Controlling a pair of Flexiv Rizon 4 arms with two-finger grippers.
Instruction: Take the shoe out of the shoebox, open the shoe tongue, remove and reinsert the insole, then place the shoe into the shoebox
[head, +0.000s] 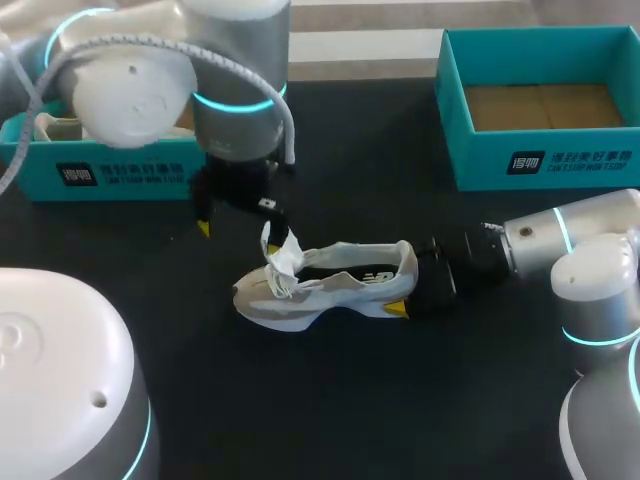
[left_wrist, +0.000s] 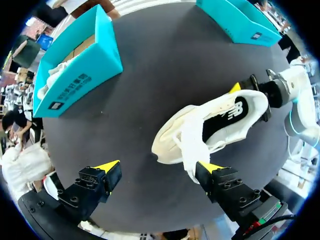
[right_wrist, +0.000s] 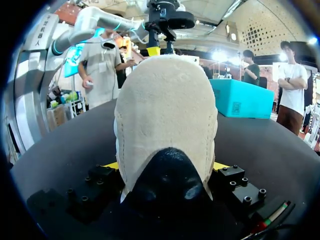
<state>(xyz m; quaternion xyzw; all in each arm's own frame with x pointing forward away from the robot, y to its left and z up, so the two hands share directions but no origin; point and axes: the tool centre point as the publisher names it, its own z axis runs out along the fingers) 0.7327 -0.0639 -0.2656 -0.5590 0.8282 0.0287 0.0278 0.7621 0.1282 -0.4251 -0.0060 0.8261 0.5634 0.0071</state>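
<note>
One black table (head: 330, 410) carries everything. Two teal boxes sit at its far edge. The empty box (head: 540, 165) is at 1 o'clock with its bare cardboard floor showing, and is probably where this shoe belongs. The fuller box (head: 110, 175) is at 11 o'clock with pale contents inside, partly hidden by the left arm.

Shoe (head: 330, 285): out of the box, upright on its sole near table centre, toe to 9 o'clock, heel to 3 o'clock. That line suits both arms, since each takes one end without crossing.

Right gripper (head: 413, 280): comes in low from 3 o'clock. Fingers pressed against the heel from both sides, yellow tips just showing at either flank in its wrist view. Judged purpose: a clamp, so the shoe neither slides nor tips while the front is worked.

Left gripper (head: 237, 222): hangs near the toe end, at 10 o'clock from the shoe. Fingers spread wide, gripping nothing. One tip touches the tongue (left_wrist: 189, 145); the other stands well clear over bare table.

Tongue: pulled up and out of the opening, laces loose, dark insole exposed. Judged step: opening the tongue. The insole stands out black against the pale lining, and seems not yet removed.
</note>
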